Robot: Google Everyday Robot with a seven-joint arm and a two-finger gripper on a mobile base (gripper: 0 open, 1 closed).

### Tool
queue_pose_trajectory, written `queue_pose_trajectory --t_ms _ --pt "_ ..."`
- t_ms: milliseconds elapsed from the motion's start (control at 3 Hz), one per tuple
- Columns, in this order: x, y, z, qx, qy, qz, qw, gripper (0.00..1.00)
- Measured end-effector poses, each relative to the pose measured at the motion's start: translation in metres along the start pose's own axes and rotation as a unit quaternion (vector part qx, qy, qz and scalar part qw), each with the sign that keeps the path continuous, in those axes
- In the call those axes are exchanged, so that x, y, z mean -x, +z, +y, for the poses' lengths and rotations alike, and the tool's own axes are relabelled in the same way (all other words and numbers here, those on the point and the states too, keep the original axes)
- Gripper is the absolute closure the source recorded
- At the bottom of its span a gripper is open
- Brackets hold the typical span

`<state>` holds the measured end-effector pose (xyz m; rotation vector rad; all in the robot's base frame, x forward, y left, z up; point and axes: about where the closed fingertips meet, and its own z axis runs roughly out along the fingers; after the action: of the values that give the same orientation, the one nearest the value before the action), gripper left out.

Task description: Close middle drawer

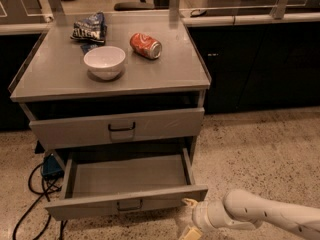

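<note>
The middle drawer of the grey metal cabinet is pulled far out. Its long shallow tray is empty and its low front carries a small dark handle. Above it the taller-fronted drawer stands slightly out. My gripper is low at the bottom right, just in front of the open drawer's right front corner. Its two yellowish fingertips stand apart with nothing between them. The white arm reaches in from the right edge.
On the cabinet top stand a white bowl, a red soda can on its side and a dark snack bag. Black cables and a blue object lie on the speckled floor at the left. Dark counters stand behind.
</note>
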<state>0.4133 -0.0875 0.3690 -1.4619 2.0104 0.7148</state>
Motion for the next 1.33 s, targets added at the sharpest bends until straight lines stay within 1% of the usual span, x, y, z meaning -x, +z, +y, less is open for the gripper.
queue_pose_trajectory --t_ms 333,667,1000,1333 --pt "0.004 0.005 -0.038 -0.048 -0.012 0.005 0.9988 0.00" --pt "0.017 0.003 -0.075 -0.093 -0.027 0.010 0.9952 0.00" --pt "0.030 0.007 -0.108 -0.105 -0.031 0.013 0.9939 0.00" --pt "0.037 0.015 -0.137 -0.096 -0.025 0.012 0.9950 0.00"
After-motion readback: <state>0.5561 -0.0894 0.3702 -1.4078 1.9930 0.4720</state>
